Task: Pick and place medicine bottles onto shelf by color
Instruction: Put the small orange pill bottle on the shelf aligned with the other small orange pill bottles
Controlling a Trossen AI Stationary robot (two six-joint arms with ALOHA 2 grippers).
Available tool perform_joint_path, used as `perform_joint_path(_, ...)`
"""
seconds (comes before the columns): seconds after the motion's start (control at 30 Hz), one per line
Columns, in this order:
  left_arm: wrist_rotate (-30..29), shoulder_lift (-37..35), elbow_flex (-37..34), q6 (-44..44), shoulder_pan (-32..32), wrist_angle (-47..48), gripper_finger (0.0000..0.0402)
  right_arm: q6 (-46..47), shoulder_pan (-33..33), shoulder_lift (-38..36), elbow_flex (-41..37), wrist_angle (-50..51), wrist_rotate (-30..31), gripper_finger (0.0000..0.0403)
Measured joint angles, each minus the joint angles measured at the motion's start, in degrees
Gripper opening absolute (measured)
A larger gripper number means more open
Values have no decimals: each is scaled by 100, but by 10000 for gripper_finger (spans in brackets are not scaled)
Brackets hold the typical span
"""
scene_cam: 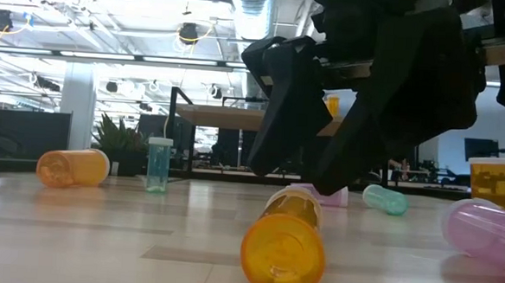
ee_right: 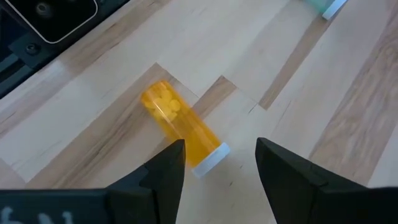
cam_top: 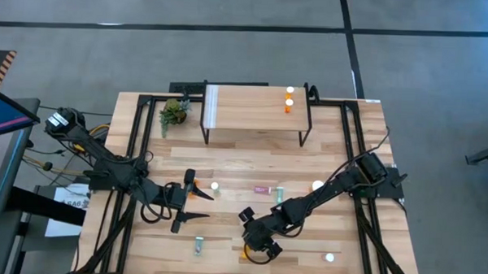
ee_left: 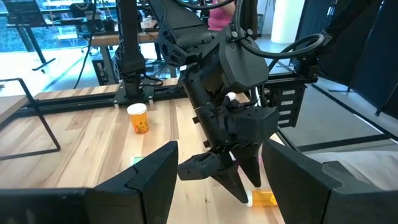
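Bright overhead light, blurred foreground

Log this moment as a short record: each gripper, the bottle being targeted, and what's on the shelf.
right gripper: open, above lying orange bottle near table's front edge, not gripping
left gripper: open, hovering over table, holds nothing
shelf: two orange bottles upright at its right end

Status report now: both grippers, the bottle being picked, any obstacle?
Right gripper open, above lying orange bottle, not gripping. Left gripper open, empty, waiting at table's left. Two orange bottles on shelf. Nothing blocks the bottle.
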State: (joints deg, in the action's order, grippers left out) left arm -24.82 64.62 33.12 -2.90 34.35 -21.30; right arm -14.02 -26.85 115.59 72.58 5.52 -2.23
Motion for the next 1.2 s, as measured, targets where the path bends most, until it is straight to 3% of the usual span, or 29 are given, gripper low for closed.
perform_joint_path(0.43,11,0,-2,-37,0,31,222,20,-44,490,139,-82,66,219)
perform_joint_path(0.6,13,0,-2,-72,0,45,222,147,-14,472,323,382,123,219)
perform_joint_path(0.8,354,2,-2,-137,0,286,222,1127,92,274,807,1387,263,215)
perform_joint_path(0.97,955,261,-2,-245,52,494,222,2201,47,281,1240,1338,261,203)
perform_joint_path(1.2,957,749,0,-254,92,449,222,3023,-149,284,1287,569,264,187)
